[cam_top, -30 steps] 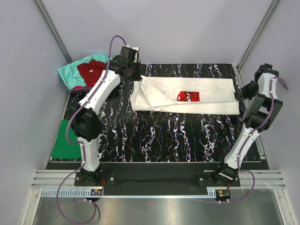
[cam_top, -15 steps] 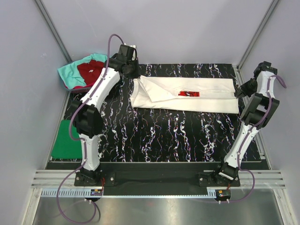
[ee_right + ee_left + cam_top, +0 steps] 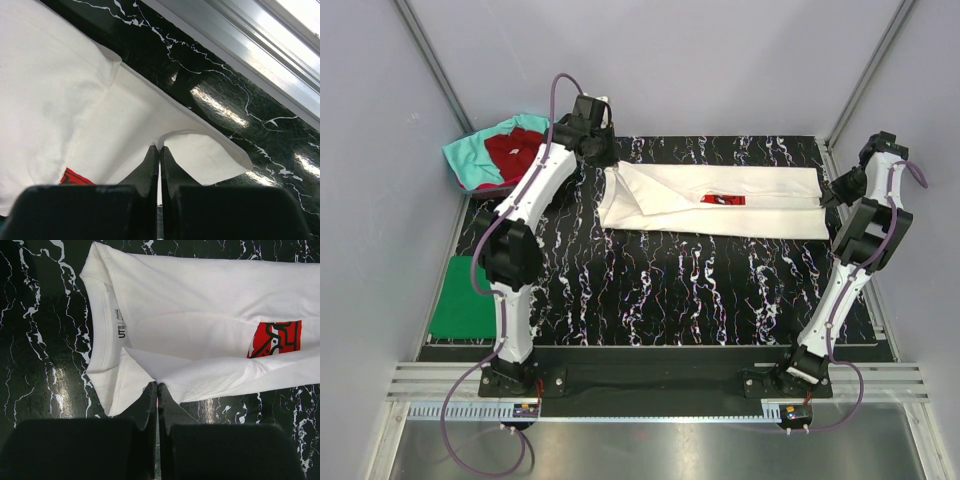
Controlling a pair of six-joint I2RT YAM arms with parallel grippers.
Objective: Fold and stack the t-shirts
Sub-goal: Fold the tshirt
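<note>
Left wrist: creased white t-shirt (image 3: 200, 295)

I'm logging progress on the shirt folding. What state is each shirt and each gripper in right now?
white t-shirt: spread out, one long edge folded over part of its print.
green t-shirt: folded flat, set aside.
dark red t-shirt: unfolded, crumpled in a heap.
teal t-shirt: unfolded, crumpled under the dark red one.
left gripper: shut on the white t-shirt's fold, collar end.
right gripper: shut on the white t-shirt's fold, hem end.
</note>
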